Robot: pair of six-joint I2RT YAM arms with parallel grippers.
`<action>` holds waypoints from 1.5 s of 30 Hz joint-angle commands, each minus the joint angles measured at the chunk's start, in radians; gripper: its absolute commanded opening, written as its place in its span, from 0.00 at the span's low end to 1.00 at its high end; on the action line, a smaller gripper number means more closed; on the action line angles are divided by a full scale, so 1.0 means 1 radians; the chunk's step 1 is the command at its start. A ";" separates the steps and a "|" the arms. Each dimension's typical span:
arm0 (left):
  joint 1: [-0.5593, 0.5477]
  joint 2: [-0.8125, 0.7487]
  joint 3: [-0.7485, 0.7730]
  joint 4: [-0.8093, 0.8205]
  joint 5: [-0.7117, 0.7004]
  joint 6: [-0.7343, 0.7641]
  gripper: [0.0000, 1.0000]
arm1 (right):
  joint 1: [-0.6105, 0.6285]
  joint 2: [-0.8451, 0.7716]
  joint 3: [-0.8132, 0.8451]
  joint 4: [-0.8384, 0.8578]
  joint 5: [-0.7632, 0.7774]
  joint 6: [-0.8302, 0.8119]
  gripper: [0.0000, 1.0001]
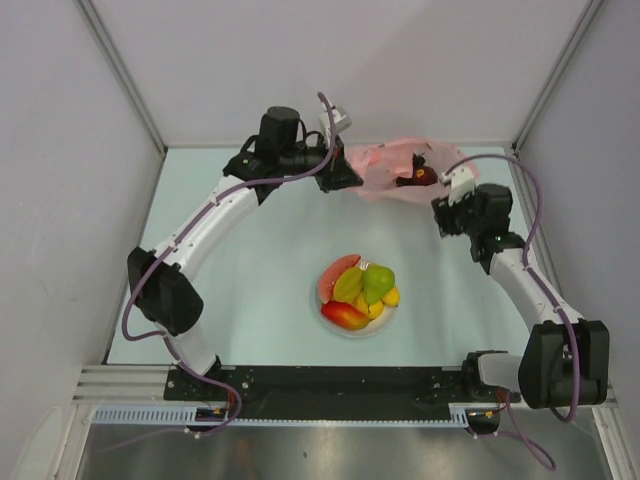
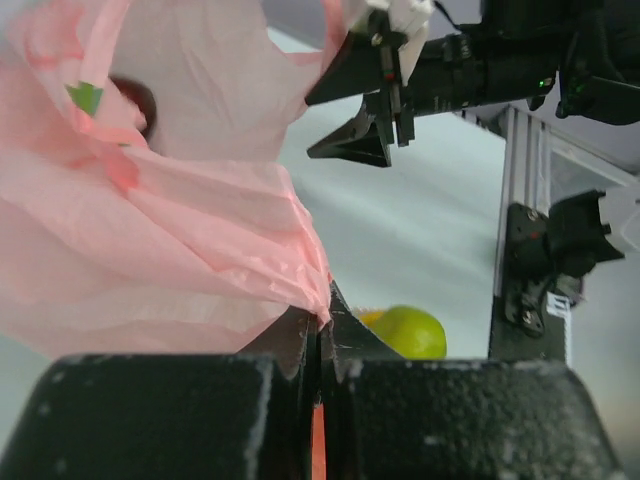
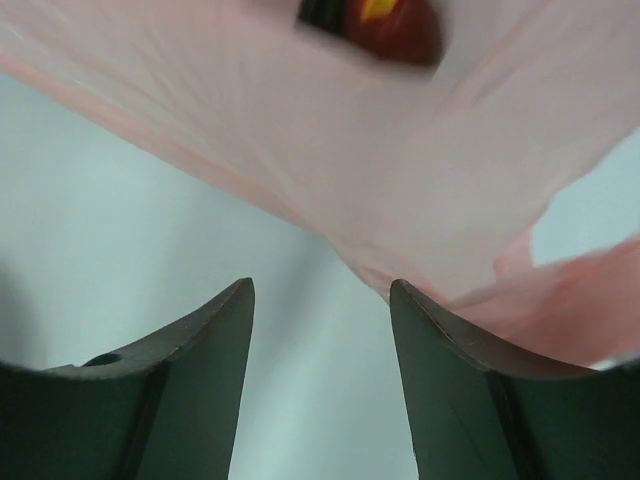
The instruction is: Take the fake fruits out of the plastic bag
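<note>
Jaws of the left gripper are pressed tight together on a gathered edge of the plastic bag, which fans up and to the left from the pinch. The bag sits at the far edge of the table, between the two grippers. The right gripper stands partly open with only bare table between its jaws and nothing in its hold; a fold of the bag hangs down to the tip of its right-hand jaw, and whether it touches cannot be told. A dark red fruit with a yellow spot shows through the pink film above that gripper. A small green patch shows at the bag in the left wrist view; whether it is a label cannot be told, and no writing on it can be read. Mid-table, a white plate holds a pinkish-red slice, a green pear, a red-orange mango and yellow fruits, all touching one another and well apart from the bag.
</note>
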 commanded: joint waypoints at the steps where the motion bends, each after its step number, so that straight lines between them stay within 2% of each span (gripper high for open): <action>1: -0.010 -0.050 -0.075 -0.019 0.060 0.032 0.00 | -0.004 -0.072 -0.108 -0.109 -0.020 0.034 0.61; 5: -0.026 -0.038 -0.089 -0.021 0.056 0.027 0.00 | -0.004 -0.109 -0.094 -0.100 -0.038 0.041 0.63; 9: -0.033 -0.027 -0.069 -0.016 0.059 0.021 0.00 | -0.003 -0.119 -0.013 -0.141 -0.170 0.064 0.63; 11: -0.033 -0.020 -0.043 -0.019 0.062 0.018 0.00 | 0.000 -0.127 0.014 -0.108 -0.187 0.110 0.63; 14: -0.033 -0.014 -0.020 -0.009 0.082 0.017 0.00 | 0.031 -0.089 0.020 -0.041 -0.143 0.143 0.59; 19: -0.033 -0.029 -0.017 0.040 0.151 -0.058 0.00 | 0.063 0.104 0.043 0.079 -0.006 0.182 0.51; 23: -0.032 -0.046 -0.014 0.043 0.169 -0.059 0.00 | 0.063 0.238 0.044 0.167 0.046 0.154 0.52; 26: -0.032 -0.050 -0.022 0.039 0.157 -0.054 0.00 | 0.051 0.278 0.028 0.048 0.004 0.127 0.49; 31: -0.032 -0.047 -0.014 0.033 0.126 -0.022 0.00 | 0.028 0.165 -0.005 -0.137 -0.063 0.107 0.49; 35: -0.032 -0.024 0.026 0.028 0.131 -0.022 0.01 | -0.006 0.135 0.058 -0.145 -0.101 0.123 0.50; 37: -0.032 -0.017 0.034 0.027 0.128 -0.022 0.05 | -0.007 0.161 0.095 -0.088 -0.109 0.146 0.50; 40: -0.032 -0.003 0.034 0.030 0.126 -0.022 0.08 | 0.000 0.235 0.133 0.016 -0.089 0.219 0.55; 42: -0.032 0.008 0.038 0.034 0.129 -0.032 0.10 | 0.002 0.305 0.158 0.065 -0.041 0.259 0.68; 45: -0.032 0.014 0.046 0.036 0.131 -0.036 0.11 | 0.004 0.400 0.222 0.099 0.012 0.293 0.80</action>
